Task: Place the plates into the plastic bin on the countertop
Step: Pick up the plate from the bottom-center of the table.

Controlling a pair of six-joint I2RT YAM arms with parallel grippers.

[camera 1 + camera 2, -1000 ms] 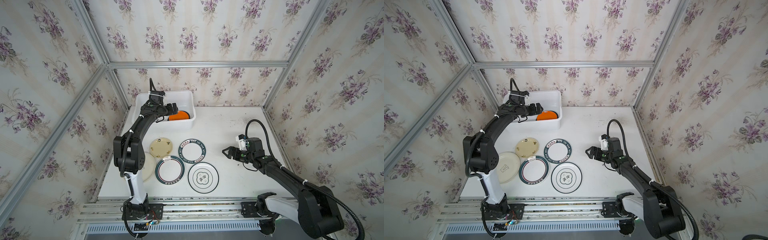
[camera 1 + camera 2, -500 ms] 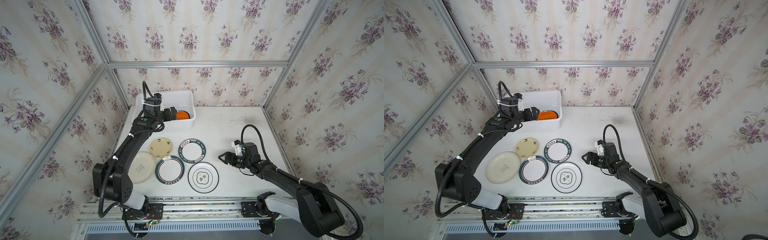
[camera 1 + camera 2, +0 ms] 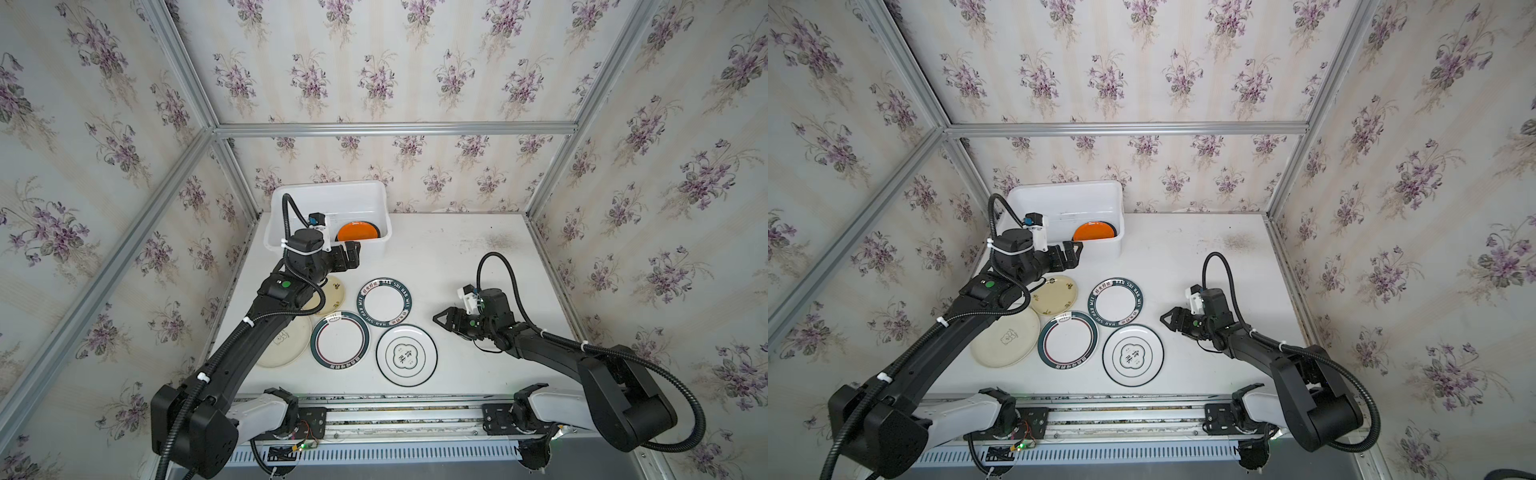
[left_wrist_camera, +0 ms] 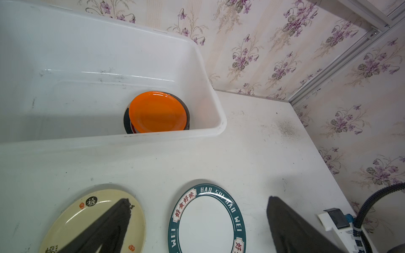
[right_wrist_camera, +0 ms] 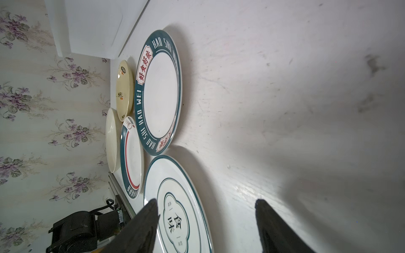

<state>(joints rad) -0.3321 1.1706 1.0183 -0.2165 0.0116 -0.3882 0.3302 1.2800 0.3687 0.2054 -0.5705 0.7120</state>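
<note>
The plastic bin [image 3: 328, 194] stands at the back left of the countertop [image 3: 457, 257], and an orange plate [image 3: 357, 231] lies in it on a dark one. In front lie a lettered green-rimmed plate [image 3: 384, 302], a green-and-red-ringed plate [image 3: 339, 345], a white plate with a clover mark [image 3: 406, 354], a small cream plate [image 3: 333, 294] and a large cream plate [image 3: 282, 347]. My left gripper [image 3: 351, 255] hangs open and empty just in front of the bin. Low at the clover plate's right edge, my right gripper [image 3: 441, 321] is open, and that plate's rim [image 5: 197, 203] is not yet between its jaws.
Aluminium rails [image 3: 544, 257] and flowered walls close the countertop on three sides. My left arm [image 3: 257, 332] crosses over the cream plates. A dark scuffed patch [image 3: 496, 240] marks the back right of the surface.
My left gripper has come out of the bin toward the front. My right gripper has moved left and down to the clover plate's edge, and its jaws have narrowed a little.
</note>
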